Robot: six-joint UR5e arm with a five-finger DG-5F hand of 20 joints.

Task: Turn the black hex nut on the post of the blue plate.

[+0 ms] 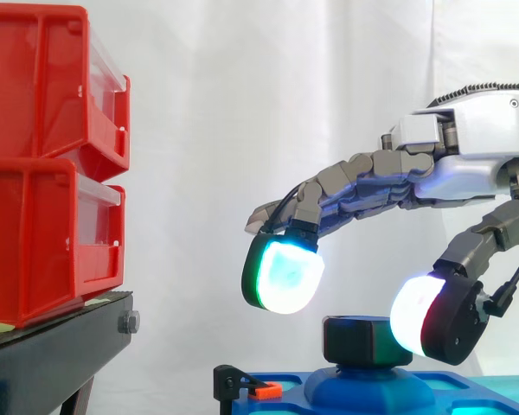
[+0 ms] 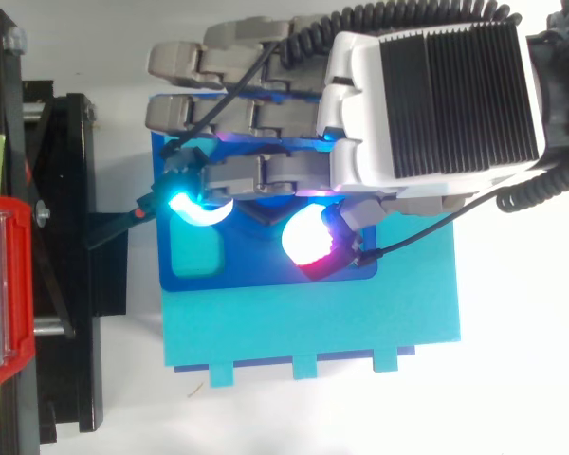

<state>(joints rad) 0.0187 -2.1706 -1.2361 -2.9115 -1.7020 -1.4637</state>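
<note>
The black hex nut (image 1: 360,339) sits on a rounded blue post base on the blue plate (image 1: 285,385), low in the side view. My hand (image 1: 467,147) reaches in from the right, fingers lightly bent and spread over the nut. One glowing fingertip (image 1: 284,275) hangs above and left of the nut, clear of it. The thumb's pad (image 1: 428,316) is close beside the nut's right face; I cannot tell if it touches. From above, the hand (image 2: 436,95) covers most of the blue plate (image 2: 199,275), and a sliver of the nut (image 2: 261,214) shows between the two pads.
Two stacked red bins (image 1: 43,164) stand on a black stand (image 1: 52,346) at the left. The blue plate rests on a light cyan base (image 2: 313,322). A small black bracket with an orange tab (image 1: 264,391) sits at the plate's left edge.
</note>
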